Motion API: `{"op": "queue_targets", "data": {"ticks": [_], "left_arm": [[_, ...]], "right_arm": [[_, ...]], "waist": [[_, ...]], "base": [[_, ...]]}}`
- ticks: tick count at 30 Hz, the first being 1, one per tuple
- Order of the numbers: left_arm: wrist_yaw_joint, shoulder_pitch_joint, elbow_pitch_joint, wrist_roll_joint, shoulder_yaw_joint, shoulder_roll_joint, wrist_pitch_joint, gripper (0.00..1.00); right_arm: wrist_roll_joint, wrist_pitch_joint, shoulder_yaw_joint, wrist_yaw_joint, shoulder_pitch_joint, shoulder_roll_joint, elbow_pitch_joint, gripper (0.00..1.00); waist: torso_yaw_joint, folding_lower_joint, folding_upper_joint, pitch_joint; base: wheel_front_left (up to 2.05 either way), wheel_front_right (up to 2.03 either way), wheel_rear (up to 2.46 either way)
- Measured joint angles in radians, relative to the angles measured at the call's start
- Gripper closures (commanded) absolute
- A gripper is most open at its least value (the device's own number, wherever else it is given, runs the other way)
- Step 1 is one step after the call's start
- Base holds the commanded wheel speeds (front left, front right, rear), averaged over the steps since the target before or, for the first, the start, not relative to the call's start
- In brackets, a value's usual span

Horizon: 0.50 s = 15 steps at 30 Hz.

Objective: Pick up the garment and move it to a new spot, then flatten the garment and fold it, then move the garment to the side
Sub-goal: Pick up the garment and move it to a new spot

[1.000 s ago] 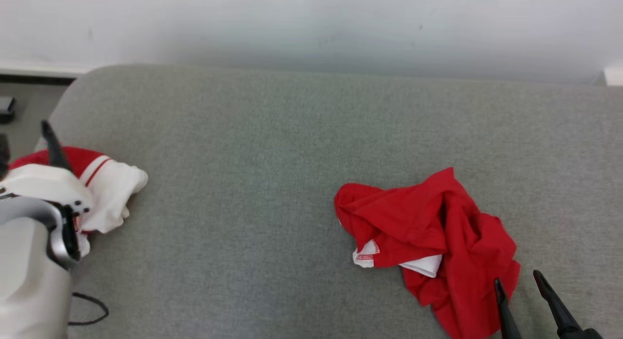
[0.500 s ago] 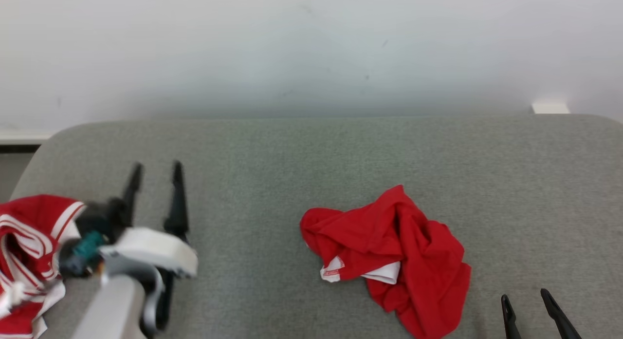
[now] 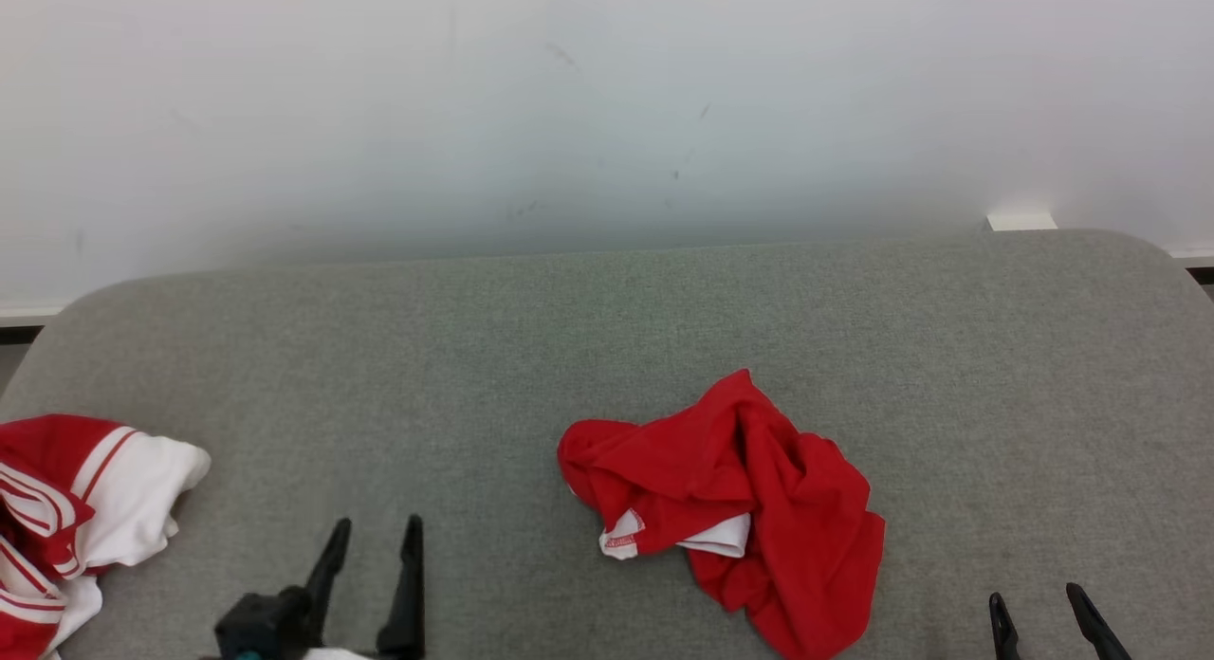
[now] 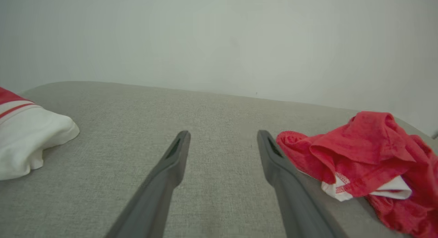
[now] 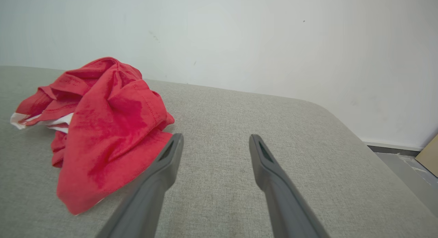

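far left, a red-and-white striped garment [image 3: 85,489] lies bunched at the edge of the grey counter [image 3: 569,338]. next along is the left pincer [image 3: 377,525], fingers parted with nothing between them, low over bare fabric.

then comes the one we reckon we're after. the red garment [image 3: 740,508] sits crumpled in a heap near the middle of the counter, with a white trim [image 3: 721,537] poking out at its near left. far right, the right pincer [image 3: 1036,598] is likewise spread and empty, near the heap but apart from it.

so the pick-up looks not yet begun. to do it well, we'd bring each pincer in from its own side and pinch a single outer layer. a hem or edge beats the thick knot in the middle, because then the cloth hangs open instead of coming up as a ball. the trimmed edge looks a fair target for the left, and the loose lower flap for the right.

the head view flattens the heap. from the left wrist we see it low on, standing up in folds, with the stitched hem turned toward us. from the right wrist we see the lower flap lying flat beside that pincer's left finger. that view also shows the counter's rounded right corner and a strip of floor [image 5: 403,162] beyond.
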Motion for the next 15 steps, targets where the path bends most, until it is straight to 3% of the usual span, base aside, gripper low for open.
{"op": "queue_targets", "data": {"ticks": [10,15], "left_arm": [[-0.038,0.149,-0.093,0.188,0.081,-0.064,0.0,0.0],[-0.047,0.198,-0.115,0.275,0.093,-0.069,0.0,0.0]], "right_arm": [[0.014,0.0,-0.007,0.0,-0.002,0.0,0.002,0.0],[0.017,0.0,-0.007,0.0,-0.005,0.0,0.002,0.0]], "waist": [[-0.001,0.0,0.0,-0.021],[0.003,0.0,-0.0001,-0.028]], "base": [[0.0,0.0,0.0],[0.0,0.0,0.0]]}}
